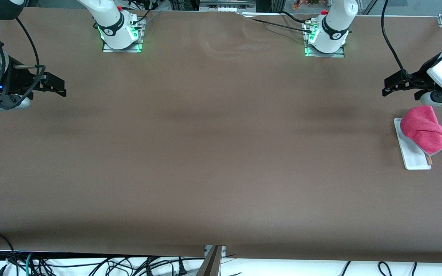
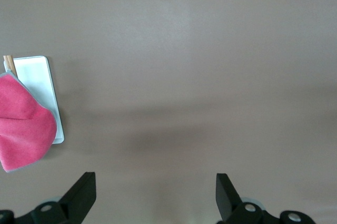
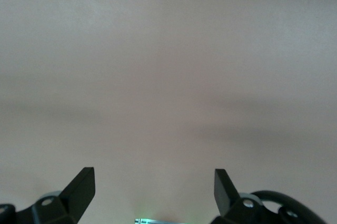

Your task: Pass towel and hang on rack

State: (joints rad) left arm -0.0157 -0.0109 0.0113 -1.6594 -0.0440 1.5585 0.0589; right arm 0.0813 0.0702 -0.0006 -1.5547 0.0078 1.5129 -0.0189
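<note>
Brown matting spans the table; the soft pinkish-red towel (image 1: 423, 129) drapes the white-based, wooden-rod rack (image 1: 414, 157). The left gripper (image 1: 389, 89) hovers released near the rack; the right gripper (image 1: 60, 87) waits released, well apart. The towel is bunched, so whether it hangs evenly can't be told; if it doesn't, it could slide off.

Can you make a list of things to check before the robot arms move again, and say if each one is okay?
1. Towel draped over the rack: ok.
2. Rack's white base flat on the table: ok.
3. Left tool open, holding nothing, over bare table beside the rack: ok.
4. Right tool open, holding nothing, waiting at the right arm's end of the table: ok.
5. Towel hanging evenly on both rods: cannot tell, it is bunched and hides them.
</note>
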